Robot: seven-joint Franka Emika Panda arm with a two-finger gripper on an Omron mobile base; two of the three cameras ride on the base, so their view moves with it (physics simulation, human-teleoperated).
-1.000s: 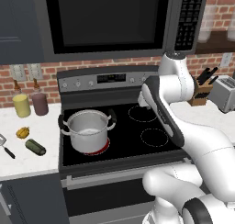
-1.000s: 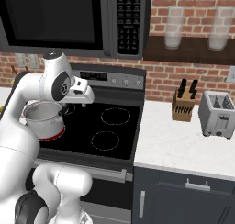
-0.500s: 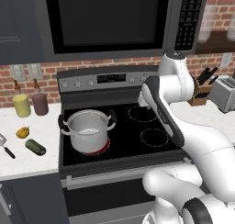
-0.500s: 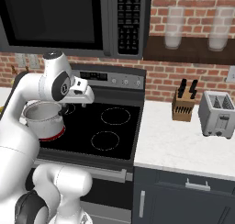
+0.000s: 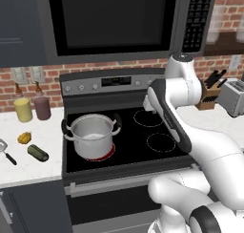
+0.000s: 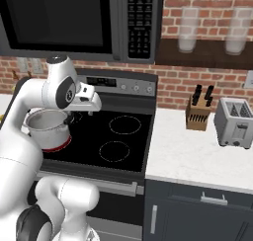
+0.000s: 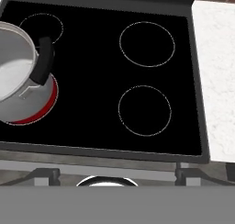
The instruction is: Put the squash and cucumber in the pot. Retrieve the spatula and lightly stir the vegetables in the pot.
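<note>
**Inspector A:** Nothing has shifted since the earlier frames, as far as we can see: arm, cookware and vegetables sit where they were. We record the gripper [image 6: 90,108] poised above the black stovetop [image 5: 143,141], jaws spread wide and empty.

**Inspector B:** Agreed. We note the pot [image 5: 91,135] on the front left burner, which glows red beneath it, and nothing visible inside it. The squash [image 5: 25,138] and the cucumber [image 5: 37,153] lie on the white counter [image 5: 28,167] to the left of the stove, near each other; the spatula [image 5: 5,150] rests at that counter's left edge.

**Inspector A:** We judge the first step not yet begun: no vegetable is loaded.

**Inspector B:** Then the next move, in our view, calls for a long swing left past the pot, a descent over the squash or cucumber, and jaws set across its narrow width.
</note>
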